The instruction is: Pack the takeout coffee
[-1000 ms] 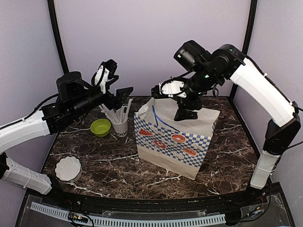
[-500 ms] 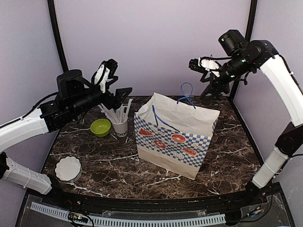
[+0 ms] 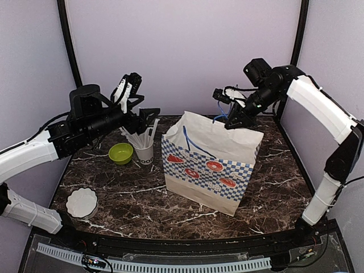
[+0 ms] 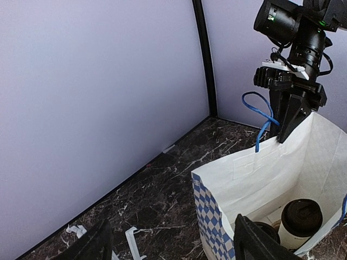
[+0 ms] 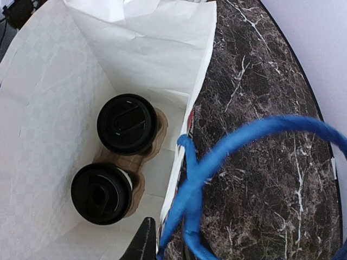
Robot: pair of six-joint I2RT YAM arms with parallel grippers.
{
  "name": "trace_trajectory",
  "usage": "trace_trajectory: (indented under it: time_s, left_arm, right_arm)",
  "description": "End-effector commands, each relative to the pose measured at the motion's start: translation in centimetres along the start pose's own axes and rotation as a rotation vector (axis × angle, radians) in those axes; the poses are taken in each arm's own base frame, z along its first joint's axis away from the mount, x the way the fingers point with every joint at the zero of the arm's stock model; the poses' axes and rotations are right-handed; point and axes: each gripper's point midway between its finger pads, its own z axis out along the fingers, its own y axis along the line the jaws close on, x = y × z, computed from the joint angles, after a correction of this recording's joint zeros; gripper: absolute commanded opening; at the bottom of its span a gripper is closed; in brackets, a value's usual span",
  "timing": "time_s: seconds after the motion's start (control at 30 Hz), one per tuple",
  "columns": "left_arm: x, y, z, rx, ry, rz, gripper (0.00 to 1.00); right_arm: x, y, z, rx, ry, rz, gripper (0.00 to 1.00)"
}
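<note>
The takeout coffee, two white cups with black lids [image 5: 127,123] [image 5: 101,193], stands in a brown carrier [image 5: 142,169] on the floor of the open checkered paper bag [image 3: 207,168]. Both lids [image 4: 301,215] also show in the left wrist view. My right gripper [image 5: 171,246] is at the bag's back rim, shut on the blue cord handle [image 5: 227,157]; in the top view the right gripper [image 3: 232,124] sits just above that rim. My left gripper [image 3: 145,105] hovers high to the left of the bag, open and holding nothing [image 4: 173,246].
A white cup with straws [image 3: 144,149], a green bowl [image 3: 120,152] and a white fluted dish [image 3: 81,202] stand left of the bag on the marble table [image 3: 142,193]. The bag's front blue handle [image 3: 196,145] lies across its mouth.
The right arm swung from over the bag to the right, then came back, lower, to the back rim and closed on the blue handle. The left arm stayed put.
</note>
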Motion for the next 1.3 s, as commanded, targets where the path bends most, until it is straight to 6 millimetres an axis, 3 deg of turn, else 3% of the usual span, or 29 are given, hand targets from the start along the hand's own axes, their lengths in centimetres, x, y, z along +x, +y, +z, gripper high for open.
trace_trajectory:
  time_s: [0.0,0.03,0.17,0.33,0.47,0.6,0.8,0.97,1.07,1.27]
  left_arm:
    - [-1.9,0.0,-0.9,0.013,-0.038,-0.014,0.78]
    - [-1.9,0.0,-0.9,0.015,-0.040,-0.014,0.78]
    - [-2.0,0.0,-1.3,0.015,-0.046,-0.007,0.78]
    - [-1.7,0.0,-1.6,0.011,-0.044,-0.003,0.78]
    - [-1.5,0.1,-1.8,0.006,-0.040,-0.003,0.78]
    - [-1.9,0.3,-2.3,0.000,-0.052,-0.004,0.78]
    - [-2.9,0.8,-2.8,-0.022,-0.078,0.004,0.78]
    - [-3.4,1.2,-3.0,-0.043,-0.089,0.005,0.78]
    - [-3.4,1.3,-3.0,-0.050,-0.086,0.002,0.78]
    - [-3.2,1.3,-2.7,-0.048,-0.079,-0.009,0.78]
  right_arm:
    - [-2.8,-1.2,0.4,0.003,-0.114,0.023,0.04]
    - [-3.2,-1.5,0.3,0.009,-0.123,0.024,0.00]
    - [-5.4,-2.4,-1.3,0.064,-0.194,0.004,0.00]
    - [-6.9,-1.4,-2.5,0.078,-0.257,-0.070,0.00]
    - [-6.2,0.8,-1.4,0.057,-0.227,-0.124,0.00]
    - [-5.2,4.7,-0.2,-0.019,-0.200,-0.182,0.00]
    - [-5.3,10.5,-0.6,-0.137,-0.240,-0.241,0.00]
    - [-4.4,15.2,0.3,-0.260,-0.210,-0.293,0.00]
    - [-3.5,16.2,1.2,-0.291,-0.182,-0.301,0.00]
    - [-3.6,15.7,1.0,-0.262,-0.175,-0.306,0.00]
